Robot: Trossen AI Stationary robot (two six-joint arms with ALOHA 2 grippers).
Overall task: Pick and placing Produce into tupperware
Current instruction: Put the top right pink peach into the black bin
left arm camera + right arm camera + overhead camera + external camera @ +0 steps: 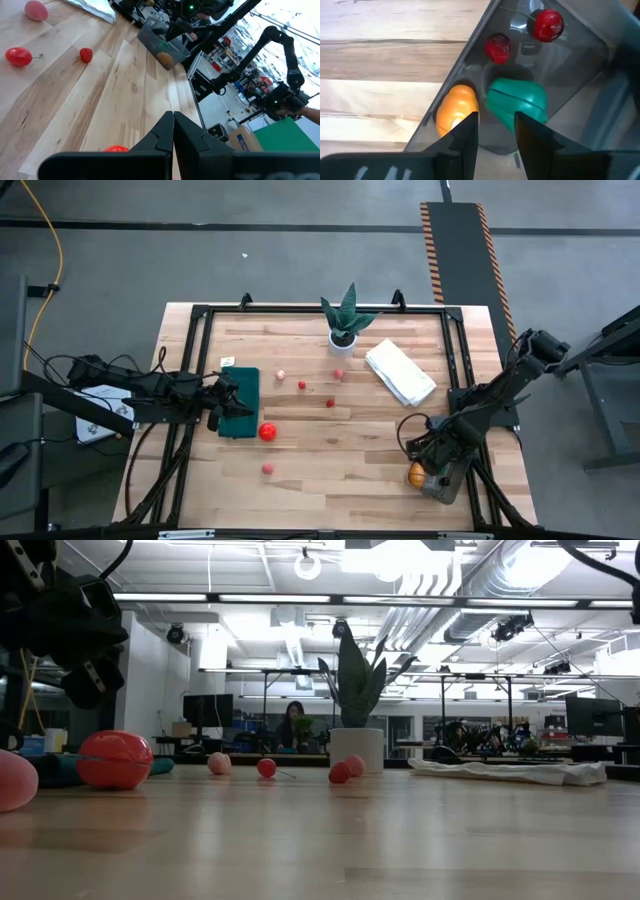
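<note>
- At the bench's (340,470) near right corner sits the tupperware (440,478), holding an orange piece (456,107), a green piece (517,101) and two small red pieces (548,24).
- Right end effector (496,129) hangs directly over the tupperware, its fingers (465,132) parted with nothing between them; the right arm (500,395) reaches in from the right edge, bent down toward that corner.
- Other produce lies loose on the bench: a large red tomato (267,432) near the left side, a pink piece (268,469) closer to the near edge, and small red pieces (330,402) around the middle.
- Left end effector (173,131) is clenched and empty, over a dark green mat (240,402) near the left edge, the left arm (150,395) stretched level.
- A potted plant (345,320) stands by the far edge, a white cloth (400,373) beside it.
</note>
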